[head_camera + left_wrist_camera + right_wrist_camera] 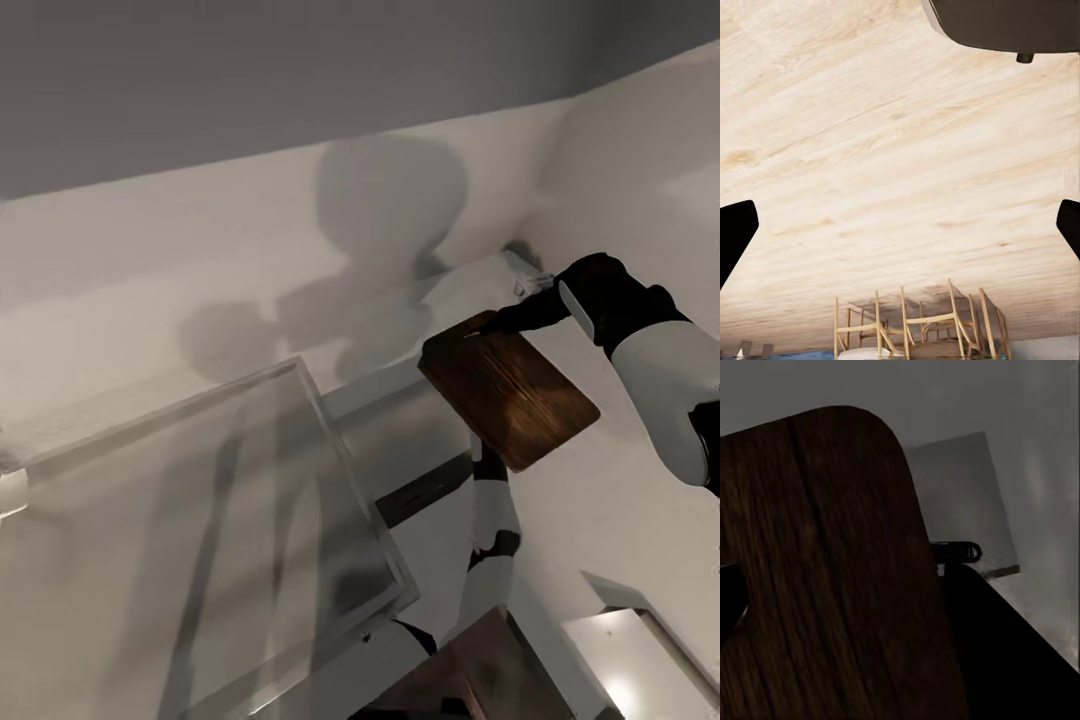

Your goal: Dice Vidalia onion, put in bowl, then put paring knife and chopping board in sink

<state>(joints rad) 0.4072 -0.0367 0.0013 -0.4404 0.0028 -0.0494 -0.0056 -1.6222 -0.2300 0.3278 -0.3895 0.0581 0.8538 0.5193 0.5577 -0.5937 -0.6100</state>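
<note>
The chopping board (510,392), dark brown wood grain with rounded corners, hangs tilted in the air in front of a white wall. My right gripper (488,322) is shut on its far end. Seen close in the right wrist view, the chopping board (825,577) covers most of the picture, with a black finger (729,596) at its edge. My left gripper (900,232) is open over a pale wooden floor, its fingertips (735,232) far apart and nothing between them. The left arm (490,540) hangs below the board. The onion, paring knife, bowl, sink and countertop are out of view.
A see-through glass slab (200,480) lies low at the left in the head view. White walls meet in a corner behind the board. A white box (640,650) sits at the bottom right. Wooden chairs (915,322) stand on the floor (870,150).
</note>
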